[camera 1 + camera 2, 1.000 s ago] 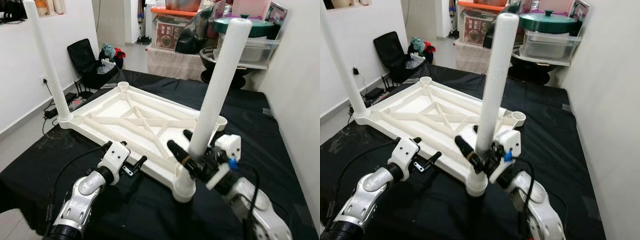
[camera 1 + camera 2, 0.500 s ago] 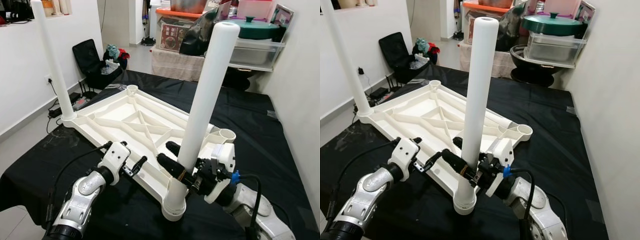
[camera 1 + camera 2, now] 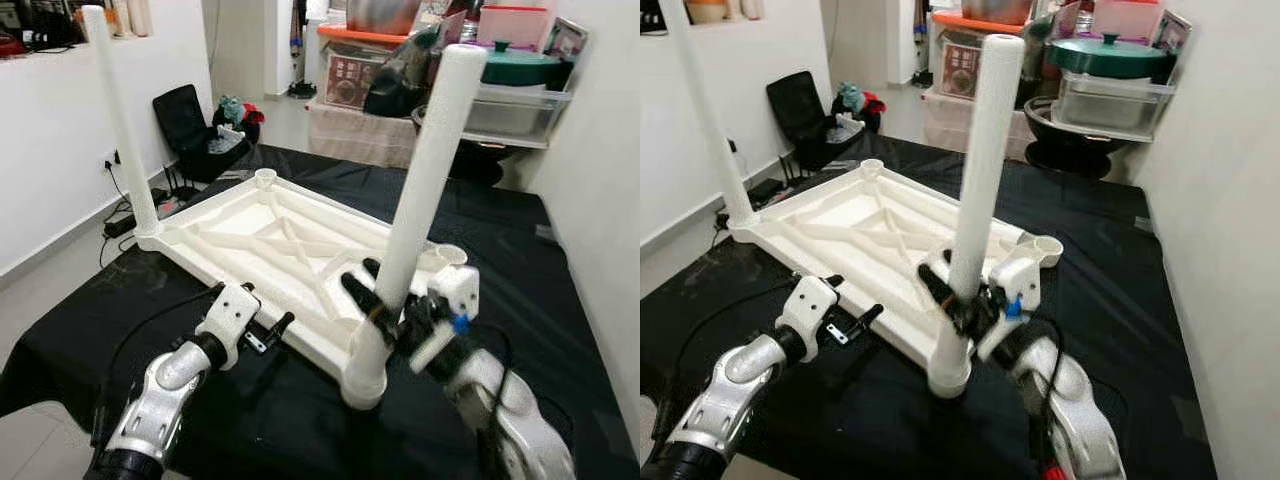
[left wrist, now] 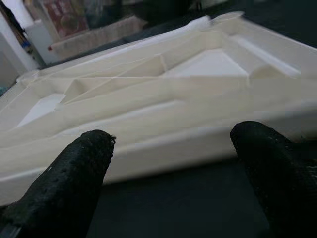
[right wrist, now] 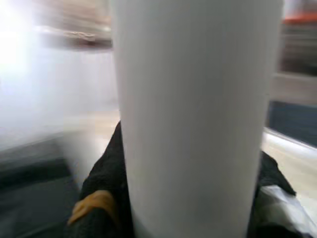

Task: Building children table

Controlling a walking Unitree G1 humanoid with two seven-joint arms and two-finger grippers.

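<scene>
A white plastic table top (image 3: 285, 245) lies upside down on a black-covered table (image 3: 520, 230). One white leg (image 3: 120, 130) stands upright in its far left corner socket. A second white leg (image 3: 425, 170) stands in the near corner socket (image 3: 365, 365), leaning slightly right. My right gripper (image 3: 358, 275) is shut on this leg just above the socket; the right wrist view has the leg (image 5: 190, 109) between the black fingers (image 5: 106, 173). My left gripper (image 4: 173, 148) is open with nothing in it, just short of the table top's near edge (image 4: 163, 148).
Two corner sockets stand without legs, one far (image 3: 264, 178) and one right (image 3: 450, 255). A black chair (image 3: 190, 120) and floor cables (image 3: 125, 225) are at the left. Boxes and pots (image 3: 510, 85) crowd the back. A white wall (image 3: 610, 200) runs close on the right.
The head camera has shifted. The held leg and the near corner have moved a little back and right and the leg leans about as much as before. The left gripper keeps its place by the edge.
</scene>
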